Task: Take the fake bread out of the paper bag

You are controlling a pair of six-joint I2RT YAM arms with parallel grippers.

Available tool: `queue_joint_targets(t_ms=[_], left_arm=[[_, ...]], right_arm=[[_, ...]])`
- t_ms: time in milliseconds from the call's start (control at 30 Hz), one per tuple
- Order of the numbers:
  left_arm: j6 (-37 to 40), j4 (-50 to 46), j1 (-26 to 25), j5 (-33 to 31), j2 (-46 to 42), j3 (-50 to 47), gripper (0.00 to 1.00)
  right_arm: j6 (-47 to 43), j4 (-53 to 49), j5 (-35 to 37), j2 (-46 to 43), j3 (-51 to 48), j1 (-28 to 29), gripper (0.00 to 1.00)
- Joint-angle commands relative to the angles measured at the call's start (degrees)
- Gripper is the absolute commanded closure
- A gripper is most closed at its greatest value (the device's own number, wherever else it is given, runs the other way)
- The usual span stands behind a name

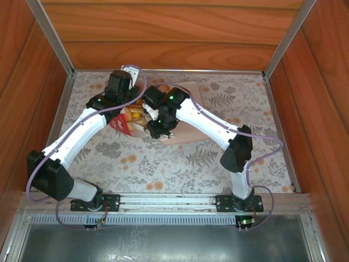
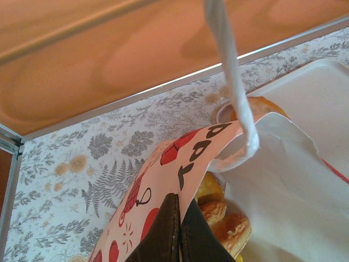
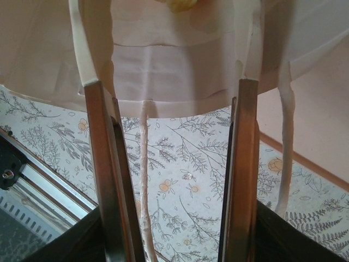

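Obs: left gripper, dark fingers pinching the printed wall of the paper bag. The bag is tilted near the table's far edge, beside the smooth tray. Crusty golden fake bread sits in its mouth. The right gripper has its metal fingers spread at the white paper.

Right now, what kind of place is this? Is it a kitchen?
Probably a robot practice booth, not a kitchen: wooden walls box in a flowery-covered table, and two robot arms are bolted to a metal rail at its near edge.
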Motion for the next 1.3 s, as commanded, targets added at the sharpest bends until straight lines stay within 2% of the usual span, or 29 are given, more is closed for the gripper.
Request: queue_joint_targets(t_ms=[0,200,367,433,600,800,1267], left_arm=[[-0.75,1.99,0.32,0.68,-1.58,0.19,1.00],[-1.01,1.99,0.28,0.87,-1.22,0.49,1.00],[-1.01,1.99,0.32,0.69,-1.35,0.40,1.00],[-1.01,1.94,0.29,0.65,-1.51,0.36,1.00],[-0.77,1.99,0.28,0.06,-1.15,0.32,1.00],[-0.64,1.99,0.31,-1.44,-0.22,0.05,1.00],[0.04,1.99,0.31,-4.04,0.63,-0.04,1.00]], right_arm=[[-0.62,-0.97,-0.90,1.11,2.26,-0.38,0.42],[-1.21,-1.28,-1.05,2.52,3.73,-0.38,0.40],[-0.69,-1.54,0.63,3.36,4.05,-0.71,0.43],[-0.28,-1.68,1.59,3.35,4.11,-0.90,0.47],[0.01,-1.28,1.92,2.32,4.03,-1.26,0.66],[0.08,0.35,1.81,-0.36,3.49,-1.25,0.79],[0.97,1.08,1.55,-8.04,0.60,-1.43,0.79]])
